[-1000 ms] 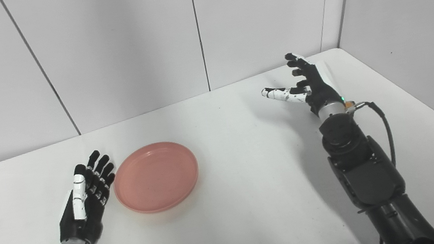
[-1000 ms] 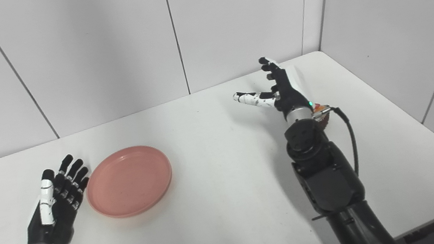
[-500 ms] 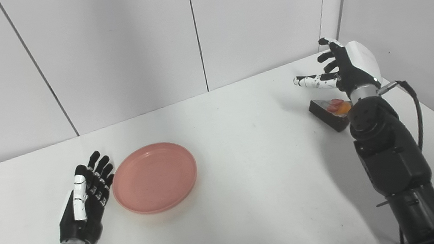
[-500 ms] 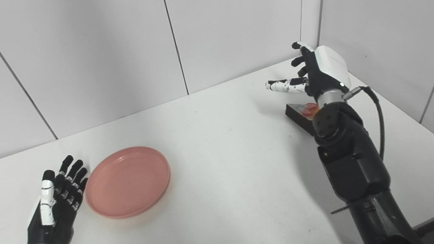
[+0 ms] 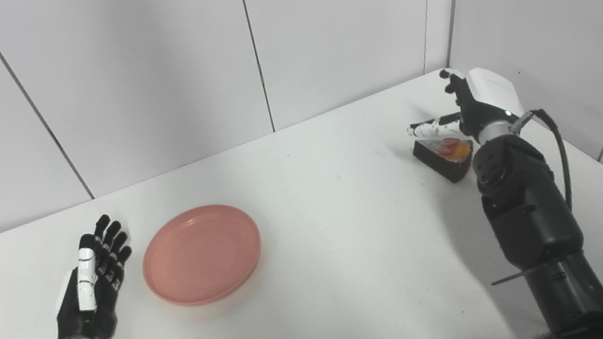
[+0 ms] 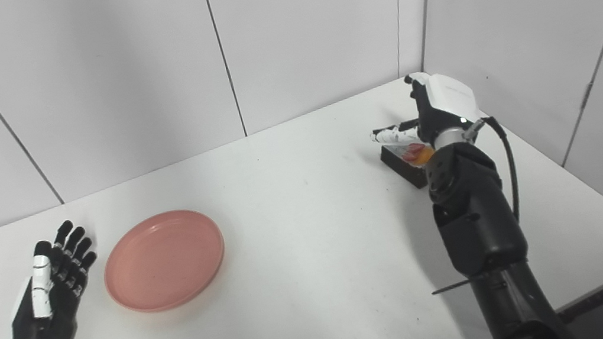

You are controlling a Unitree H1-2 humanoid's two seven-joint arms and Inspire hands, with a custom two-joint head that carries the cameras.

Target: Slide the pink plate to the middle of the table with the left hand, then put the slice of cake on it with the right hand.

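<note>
Left hand (image 5: 92,278): we see fingers spread, flat beside the pink plate (image 5: 202,254).
Right hand (image 5: 471,102): fingers apart above the cake slice (image 5: 443,151), holding nothing.

Two head cameras, side by side, look steeply down at the same white table (image 5: 347,234) and corner walls, slightly offset

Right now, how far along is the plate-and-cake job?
Plate: left of centre, free of the open left hand beside it, so the slide looks unfinished. In hand: the open right hand sits over the cake at the far right, not gripping. Left: grasp, carry, place on plate.
</note>
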